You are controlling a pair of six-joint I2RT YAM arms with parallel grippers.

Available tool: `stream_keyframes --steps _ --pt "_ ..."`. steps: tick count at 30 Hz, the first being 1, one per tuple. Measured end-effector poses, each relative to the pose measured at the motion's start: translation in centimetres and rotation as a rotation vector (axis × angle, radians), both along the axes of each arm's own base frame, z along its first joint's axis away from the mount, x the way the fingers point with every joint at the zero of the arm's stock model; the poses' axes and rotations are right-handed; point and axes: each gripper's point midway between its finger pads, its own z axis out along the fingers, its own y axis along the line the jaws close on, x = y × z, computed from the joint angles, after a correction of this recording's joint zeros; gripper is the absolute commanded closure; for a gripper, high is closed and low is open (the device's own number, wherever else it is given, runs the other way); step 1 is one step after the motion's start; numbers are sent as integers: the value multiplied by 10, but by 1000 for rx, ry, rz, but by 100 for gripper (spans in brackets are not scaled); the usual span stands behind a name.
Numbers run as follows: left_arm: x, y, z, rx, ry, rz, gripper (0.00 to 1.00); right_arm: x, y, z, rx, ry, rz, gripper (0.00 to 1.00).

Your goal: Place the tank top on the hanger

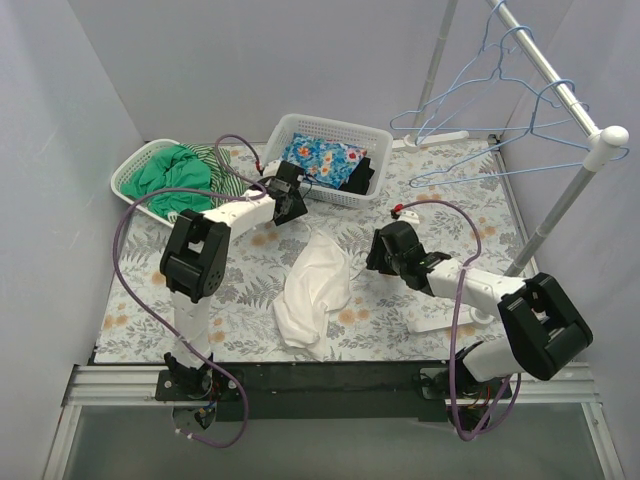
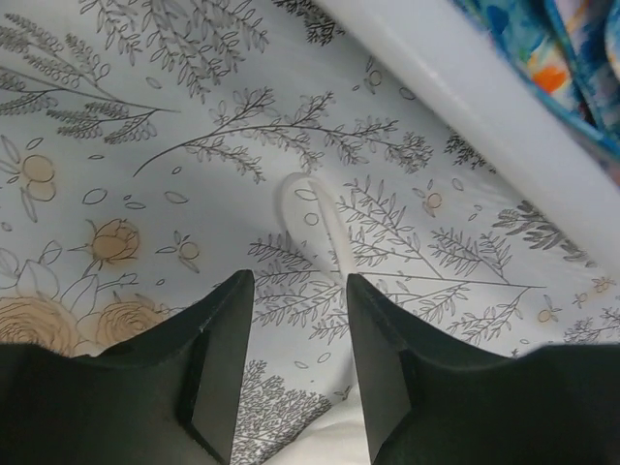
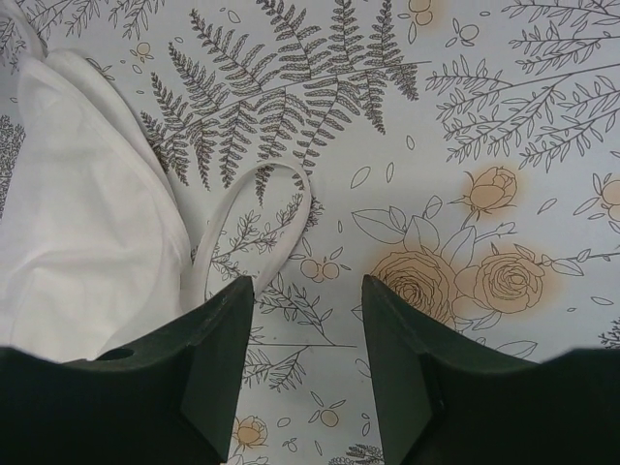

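**Early stage: top not picked up, hanger not taken**

Tank top (image 1: 315, 290) lies crumpled on the worktop (image 1: 440, 200), roughly mid-way between the two arms, well apart from the rail (image 1: 555, 85). Nothing lifted. Pale-blue hanger (image 1: 500, 173) hangs on the rail at far right with others like it; can't tell which one is meant. None carries cloth.

Left pincer (image 1: 292, 207) is low over the worktop just beside the basket (image 1: 330, 125) that holds the blue floral cloth (image 1: 325, 160). In the wrist view the left pincer (image 2: 298, 291) is released, jaws apart, nothing between them. A thin white strap loop (image 2: 320, 208) lies on the worktop just ahead of the gap, and white cloth shows at the bottom edge.

Right pincer (image 1: 378, 250) is near the top's right edge. In its wrist view the right pincer (image 3: 308, 291) is also released and holds nothing. Another strap loop (image 3: 262, 194) lies flat just ahead of its left finger, with the body of the tank top (image 3: 87, 213) off to the left.

Judgement: done = arms positioned at the straps, one each. Left = everything that counts: grip the straps, lift and spread the top, get a hanger, thread its shoulders through. Thin floppy cloth lying flat means the strap pinch may slip or catch only one layer.

Second basket (image 1: 125, 175), with the green garment (image 1: 175, 175), is not involved.
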Motion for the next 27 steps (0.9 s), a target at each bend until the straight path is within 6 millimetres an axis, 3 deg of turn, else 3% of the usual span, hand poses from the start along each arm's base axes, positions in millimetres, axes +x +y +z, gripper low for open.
stream_keyframes --steps 5,12,20,27 --pt "12 -6 -2 -6 -12 15 63 6 3 0 0 -1 -3 43" --pt "17 2 -20 46 0 55 70 16 1 -2 -5 -3 -16 43" --pt "17 8 -22 76 2 64 100 22 1 -12 -31 18 -15 44" --pt "17 9 -23 92 3 54 100 32 7 -23 -52 39 -14 52"
